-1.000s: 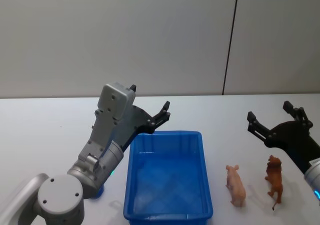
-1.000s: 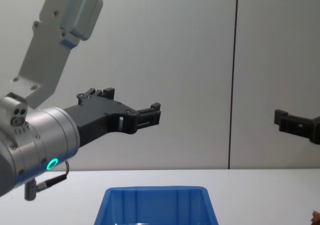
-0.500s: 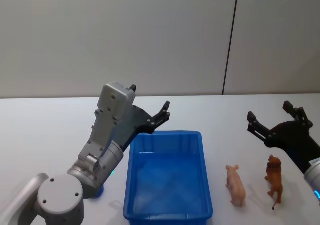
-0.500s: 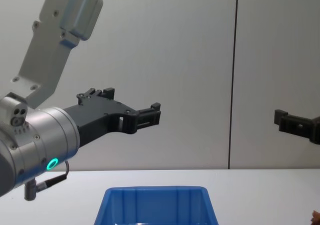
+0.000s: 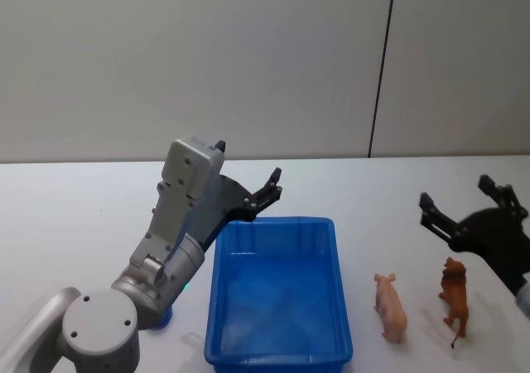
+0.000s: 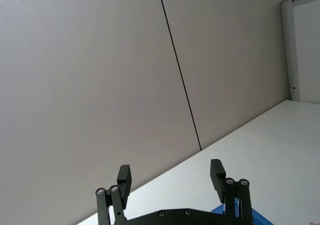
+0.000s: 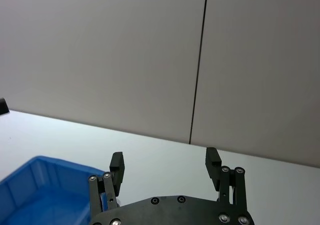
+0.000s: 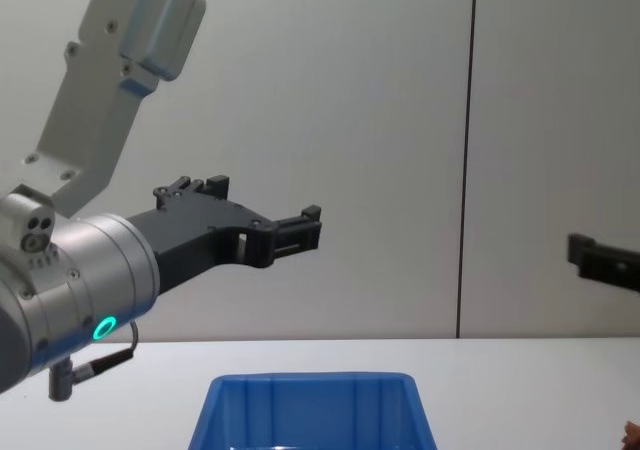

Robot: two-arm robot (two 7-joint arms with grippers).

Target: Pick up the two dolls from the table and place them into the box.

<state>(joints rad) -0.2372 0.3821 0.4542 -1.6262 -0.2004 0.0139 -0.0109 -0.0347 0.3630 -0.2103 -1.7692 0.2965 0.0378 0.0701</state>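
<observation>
- The pink pig doll (image 5: 390, 307) and the orange-brown lion doll (image 5: 454, 300) stand side by side on the table (image 5: 74, 215), just right of the blue box (image 5: 278, 358), unmoved.
- The right gripper (image 5: 455, 191), jaws wide and empty, has shifted rightward; it hangs just behind the lion doll.
- The left gripper (image 6: 170, 171) stays raised over the box's far-left corner, spread wide, holding nothing.

Lit brightly, evenly from above. Threw faint soft shadows on table (image 5: 83, 199) beside box (image 5: 277, 221), under pink doll (image 5: 391, 307) and brown doll (image 5: 455, 297). Left pale sheen on box floor.
</observation>
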